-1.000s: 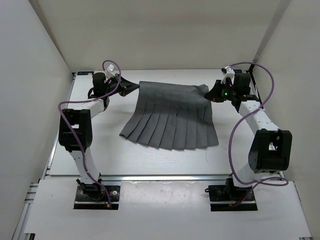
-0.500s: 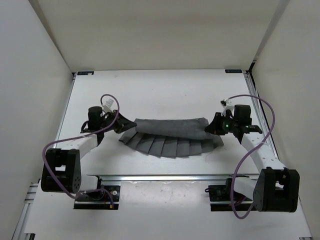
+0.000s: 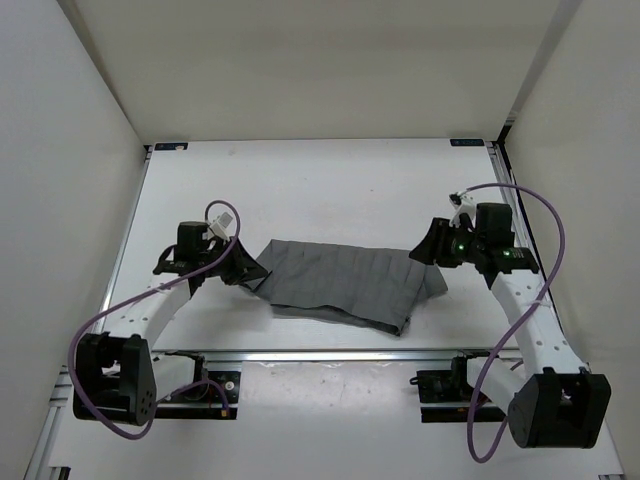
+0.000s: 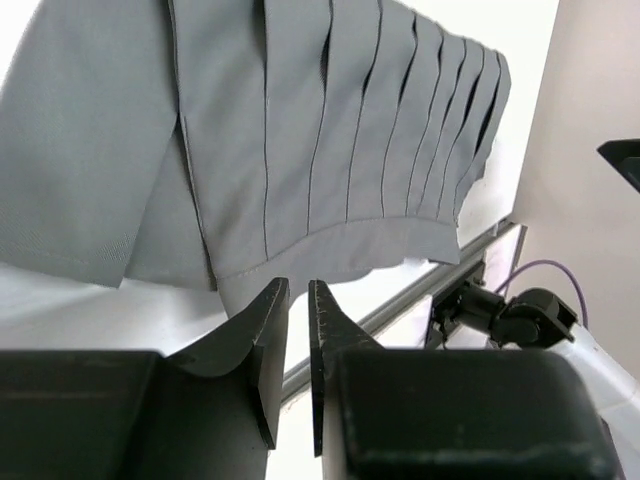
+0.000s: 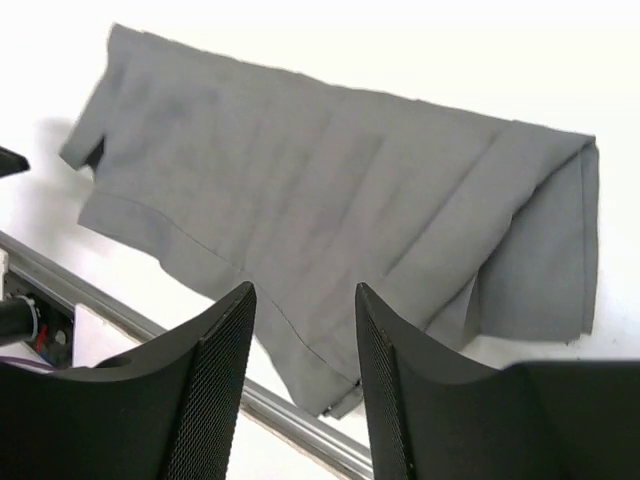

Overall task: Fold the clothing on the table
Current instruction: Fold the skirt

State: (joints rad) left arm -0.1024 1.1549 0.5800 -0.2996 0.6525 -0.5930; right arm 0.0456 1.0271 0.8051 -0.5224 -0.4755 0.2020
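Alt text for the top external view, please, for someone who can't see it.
A dark grey pleated garment lies folded into a wide band across the near part of the white table. The left gripper sits at its left end and the right gripper at its right end.

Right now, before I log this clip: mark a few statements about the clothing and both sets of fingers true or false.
1. The clothing lies folded over on the table. True.
2. The right fingers are clamped on the clothing. False: they stand apart with nothing between them.
3. The left fingers hold no fabric. True.
4. The clothing sits against the table's far edge. False: it lies near the front rail, between the two arms.
5. The clothing carries a bright printed pattern. False: it is plain grey with pleat lines.
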